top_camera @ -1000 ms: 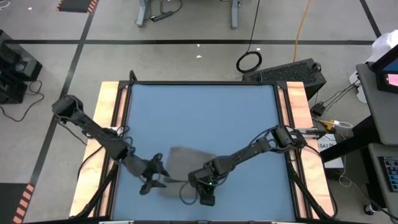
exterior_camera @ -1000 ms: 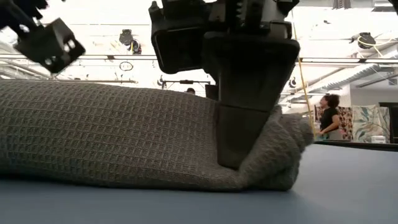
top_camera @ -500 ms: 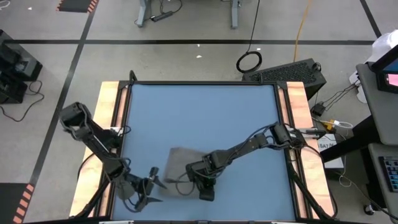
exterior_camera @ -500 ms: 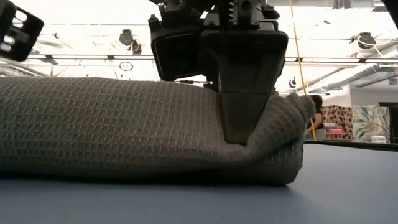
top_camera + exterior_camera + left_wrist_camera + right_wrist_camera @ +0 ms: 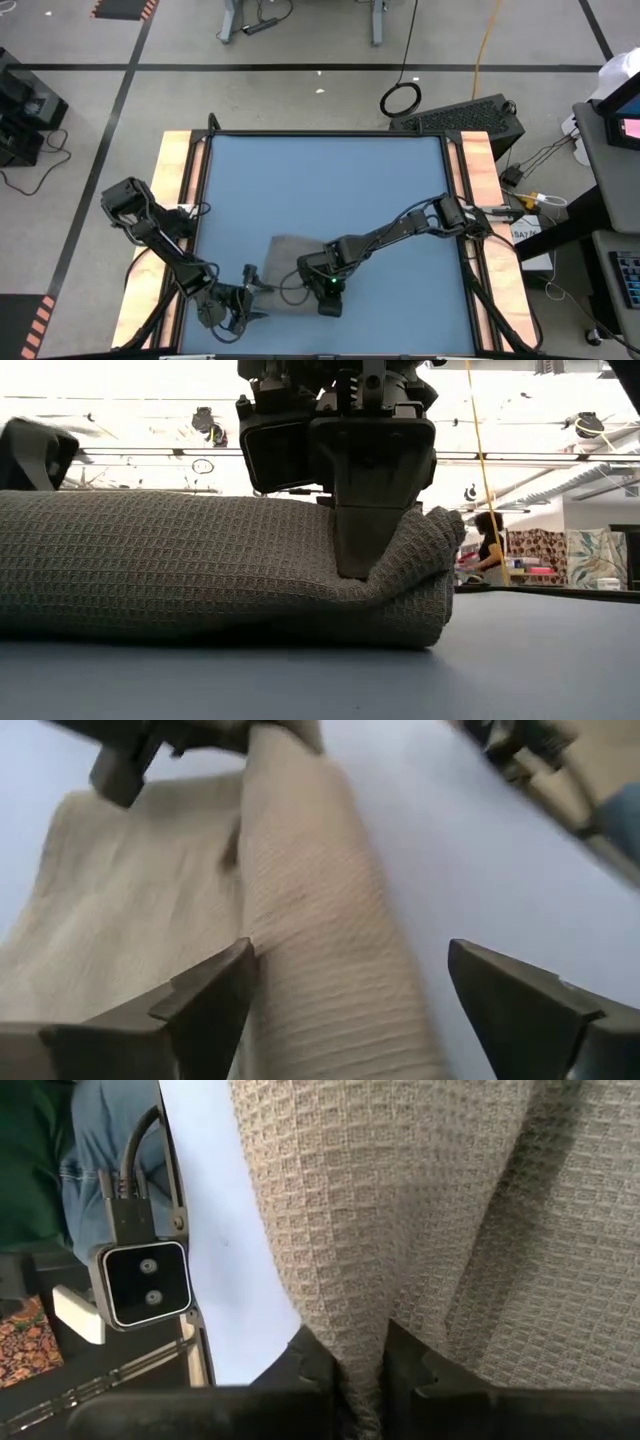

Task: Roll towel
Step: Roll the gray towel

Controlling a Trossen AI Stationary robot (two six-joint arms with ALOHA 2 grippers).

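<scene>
The dark grey towel (image 5: 287, 256) lies on the blue table near its near edge. Its near part is wound into a thick roll (image 5: 180, 570), and the flat rest (image 5: 130, 910) lies on the table beyond it. My right gripper (image 5: 327, 293) is shut on the roll near its right end. My left gripper (image 5: 246, 297) is open at the roll's left end. Its two fingers (image 5: 205, 1005) stand on either side of the roll (image 5: 320, 950); whether they touch it I cannot tell. My right gripper pinches a raised fold of the roll's outer layer (image 5: 362, 1342) between its two fingers, close to the roll's right end (image 5: 420, 560). The fingers (image 5: 355, 530) slant down from above and dent the cloth. The roll rests on the table.
Wooden rails (image 5: 182, 200) run along the table's left and right sides. The far half of the blue tabletop (image 5: 330, 180) is bare. A small camera box (image 5: 147, 1285) stands at the near edge by the roll. A person (image 5: 490, 545) is in the room beyond.
My left gripper has gone toward the table's near edge and down, with its wrist rolling, and now stands at the roll's left end. My right gripper has barely moved, still holding the roll near its right end.
</scene>
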